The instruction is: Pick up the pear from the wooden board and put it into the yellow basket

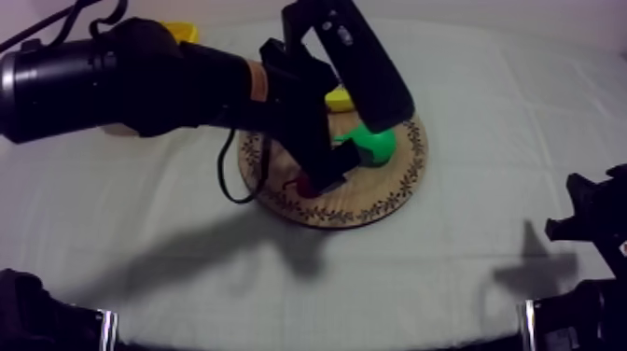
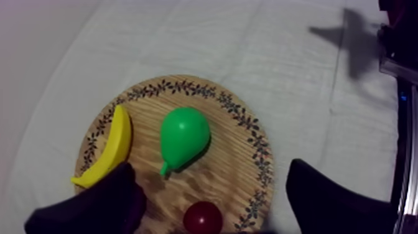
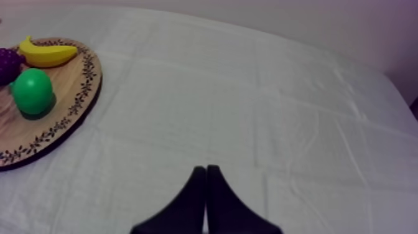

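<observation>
The green pear [image 1: 375,145] lies on the round wooden board [image 1: 397,191], and my left arm reaches in over it from the upper left. My left gripper [image 1: 327,171] hangs well above the board beside the pear. In the left wrist view the left gripper [image 2: 210,168] is open, its fingers [image 2: 102,205] wide apart and the pear [image 2: 183,134] just ahead of them, untouched. My right gripper [image 3: 206,169] is shut on nothing, over bare cloth, well away from the board [image 3: 74,106] and pear [image 3: 32,90]. A corner of the yellow basket [image 1: 184,32] shows behind the left arm.
On the board also lie a banana [image 2: 109,149], a small red fruit [image 2: 203,218] and a bunch of grapes [image 3: 7,65]. The right arm [image 1: 588,229] rests at the table's right edge. Open cloth lies between the board and that arm.
</observation>
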You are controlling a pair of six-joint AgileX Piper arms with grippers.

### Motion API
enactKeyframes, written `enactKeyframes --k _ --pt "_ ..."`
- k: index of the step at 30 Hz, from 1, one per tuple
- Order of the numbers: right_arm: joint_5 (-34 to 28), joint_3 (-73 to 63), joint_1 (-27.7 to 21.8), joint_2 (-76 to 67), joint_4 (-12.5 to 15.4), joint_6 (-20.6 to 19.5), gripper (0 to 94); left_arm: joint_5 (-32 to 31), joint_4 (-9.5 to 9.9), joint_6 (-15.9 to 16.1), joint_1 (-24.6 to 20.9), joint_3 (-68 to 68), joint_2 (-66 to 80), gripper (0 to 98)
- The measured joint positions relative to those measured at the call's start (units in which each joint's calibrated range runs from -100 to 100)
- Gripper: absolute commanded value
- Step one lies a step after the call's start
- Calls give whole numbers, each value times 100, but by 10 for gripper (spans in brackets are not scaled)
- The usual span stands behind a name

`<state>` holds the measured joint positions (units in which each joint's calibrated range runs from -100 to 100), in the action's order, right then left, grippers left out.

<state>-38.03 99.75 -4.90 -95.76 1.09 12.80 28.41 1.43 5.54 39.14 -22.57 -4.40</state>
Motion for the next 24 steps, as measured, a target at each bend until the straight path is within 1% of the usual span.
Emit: enactKeyframes --k 3,7,17,24 --pt "0 0 0 0 0 0 3 350 0 -48 -45 364 -317 805" --pt "0 0 0 0 0 0 3 1004 11 -85 -103 1064 -858 818" --pt "0 0 0 0 0 0 3 3108 190 -209 -64 3374 -2703 832" --pt "0 0 0 0 0 0 3 4543 375 -343 -69 4842 -3813 832"
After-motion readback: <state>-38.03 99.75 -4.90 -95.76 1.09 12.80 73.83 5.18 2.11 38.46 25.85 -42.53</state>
